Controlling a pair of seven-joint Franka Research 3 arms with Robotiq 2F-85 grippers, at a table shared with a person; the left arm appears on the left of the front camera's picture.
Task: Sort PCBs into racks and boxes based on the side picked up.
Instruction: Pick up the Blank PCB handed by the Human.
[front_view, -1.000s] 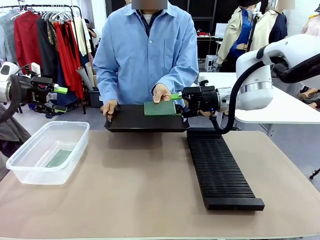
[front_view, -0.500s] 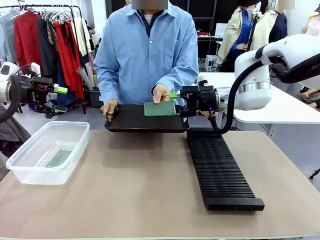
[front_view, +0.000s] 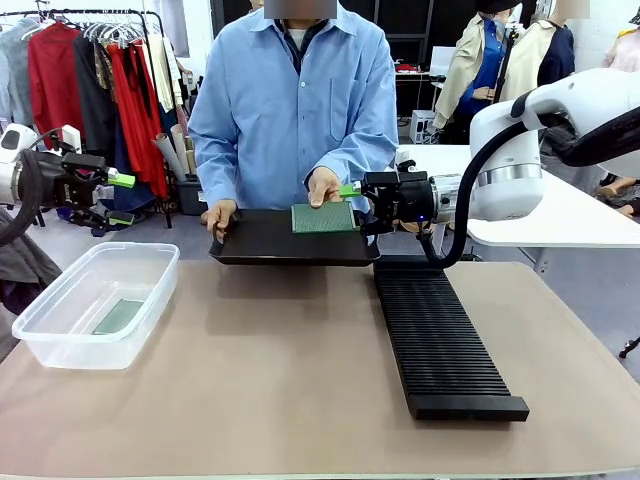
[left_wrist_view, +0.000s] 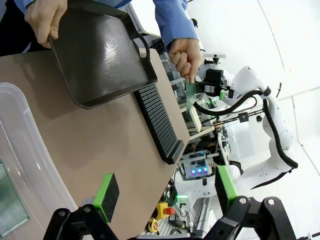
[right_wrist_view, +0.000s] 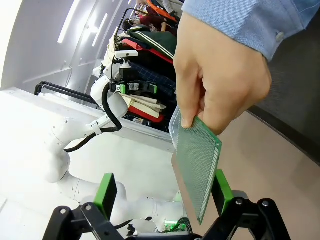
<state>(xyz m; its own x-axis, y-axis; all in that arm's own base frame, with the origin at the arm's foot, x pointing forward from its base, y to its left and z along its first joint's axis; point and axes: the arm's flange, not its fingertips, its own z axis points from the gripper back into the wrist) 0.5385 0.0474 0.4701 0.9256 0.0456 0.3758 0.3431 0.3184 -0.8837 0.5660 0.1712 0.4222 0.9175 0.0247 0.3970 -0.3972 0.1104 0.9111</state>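
A person's hand (front_view: 322, 185) holds a dotted green PCB (front_view: 322, 217) over a black tray (front_view: 270, 243). My right gripper (front_view: 353, 207) is open at the board's right edge. In the right wrist view the PCB (right_wrist_view: 197, 160) hangs from the hand (right_wrist_view: 220, 75) between my green pads (right_wrist_view: 106, 192), close to the right-hand one and not clamped. My left gripper (front_view: 120, 198) is open and holds nothing, high at the far left above the clear box (front_view: 95, 300). A second PCB (front_view: 118, 316) lies in the box. The black slotted rack (front_view: 440, 335) lies right of centre with no boards in it.
The person's other hand (front_view: 218, 215) grips the tray's left edge at the table's far side. A clothes rail (front_view: 90, 70) stands behind my left arm. A white table (front_view: 560, 215) sits behind my right arm. Bare tan tabletop (front_view: 270, 370) lies between box and rack.
My right gripper has barely moved. The hand has brought the PCB slightly right, into the gripper's opening. My left arm has not moved.
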